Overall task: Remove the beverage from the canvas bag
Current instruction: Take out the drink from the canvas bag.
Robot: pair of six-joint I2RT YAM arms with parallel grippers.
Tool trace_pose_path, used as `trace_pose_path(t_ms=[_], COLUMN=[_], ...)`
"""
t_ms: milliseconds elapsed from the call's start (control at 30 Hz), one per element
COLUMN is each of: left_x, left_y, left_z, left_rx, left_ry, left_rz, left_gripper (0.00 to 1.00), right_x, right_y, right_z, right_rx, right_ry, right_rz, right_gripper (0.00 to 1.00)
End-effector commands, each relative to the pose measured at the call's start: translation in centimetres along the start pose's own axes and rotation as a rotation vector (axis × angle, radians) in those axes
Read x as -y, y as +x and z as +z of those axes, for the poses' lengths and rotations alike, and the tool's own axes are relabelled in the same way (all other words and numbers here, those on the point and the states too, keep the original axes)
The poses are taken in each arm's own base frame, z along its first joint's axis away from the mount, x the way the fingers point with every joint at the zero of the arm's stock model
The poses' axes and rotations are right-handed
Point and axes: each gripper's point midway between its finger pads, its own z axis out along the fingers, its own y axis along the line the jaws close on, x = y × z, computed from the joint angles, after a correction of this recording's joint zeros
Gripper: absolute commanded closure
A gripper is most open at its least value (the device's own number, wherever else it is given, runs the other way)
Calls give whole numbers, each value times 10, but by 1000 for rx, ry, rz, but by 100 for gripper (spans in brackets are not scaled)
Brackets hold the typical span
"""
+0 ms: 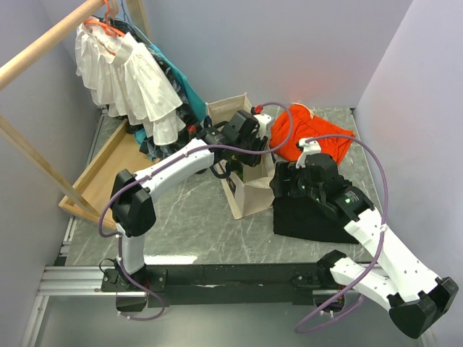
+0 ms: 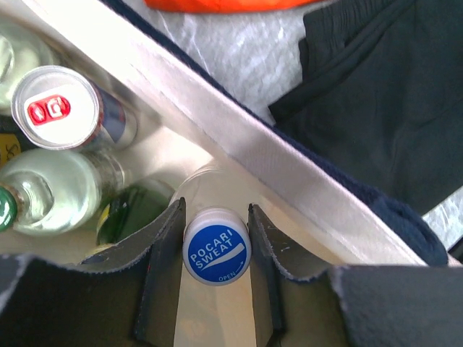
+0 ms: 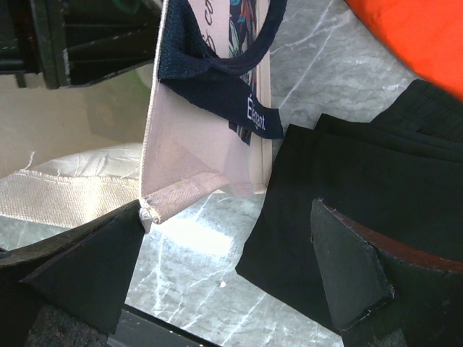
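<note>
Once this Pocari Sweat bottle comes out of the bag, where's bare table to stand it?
Bare marble lies in front of the canvas bag, between the left arm and the black garment. Right of the bag is crowded: that garment, the orange cloth and the right arm. The bag's inside is partly filled with bottles and a can.

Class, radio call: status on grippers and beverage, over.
Left gripper shut on Pocari Sweat bottle inside canvas bag. Right gripper open. Other drinks alongside, none overhead.

Canvas bag (image 1: 253,195) mid-frame on worktop (image 1: 188,224); beverage bottle (image 2: 216,246) and can (image 2: 56,108) stand inside. Folded garment (image 1: 307,217) lies right of the bag; cloth bundle (image 1: 311,134) behind that, upper right.
</note>
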Motion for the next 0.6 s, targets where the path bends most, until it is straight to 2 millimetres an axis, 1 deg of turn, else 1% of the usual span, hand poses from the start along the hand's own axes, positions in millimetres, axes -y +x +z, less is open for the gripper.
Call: trace_pose_path(t_ms=[0,433,567], left_x=[11,22,28], left_y=[-47,-65,-71], left_z=[-36,-56,-62], left_rx=[113,153,169], left_ry=[29,82,109], left_rz=[37,72,78], left_gripper=[99,99,99], right_x=[2,4,4], right_y=[7,7,7], right_z=[-3,-4,-4], right_rx=[-34,-28,-28], right_ry=[13,20,21], right_rz=[-24,-23,-22], right_gripper=[0,0,0])
